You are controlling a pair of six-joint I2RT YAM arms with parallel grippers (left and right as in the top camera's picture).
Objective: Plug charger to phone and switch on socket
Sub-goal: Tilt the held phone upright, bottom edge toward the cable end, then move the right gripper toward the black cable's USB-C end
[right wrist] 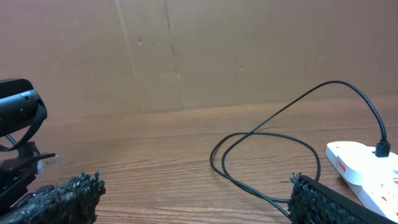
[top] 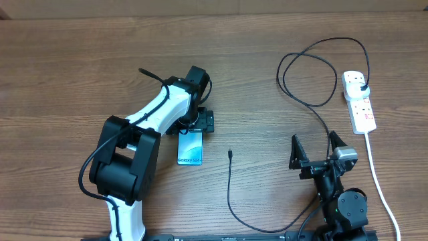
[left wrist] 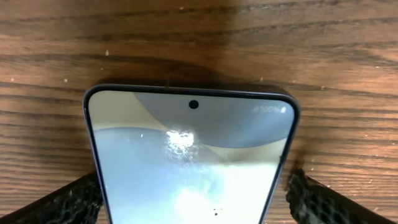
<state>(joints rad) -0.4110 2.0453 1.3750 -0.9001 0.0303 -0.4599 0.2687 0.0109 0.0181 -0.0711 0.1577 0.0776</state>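
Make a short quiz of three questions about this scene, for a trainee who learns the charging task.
1. True or false: the connector tip of the charger is already in the phone.
2. Where is the charger's black plug? A: in the socket. B: in the phone. C: unplugged, lying loose.
3. Which gripper stands open with one finger on each side of the phone?

Key: 1 false, the tip lies apart from the phone. 2 A. 3 the left gripper.
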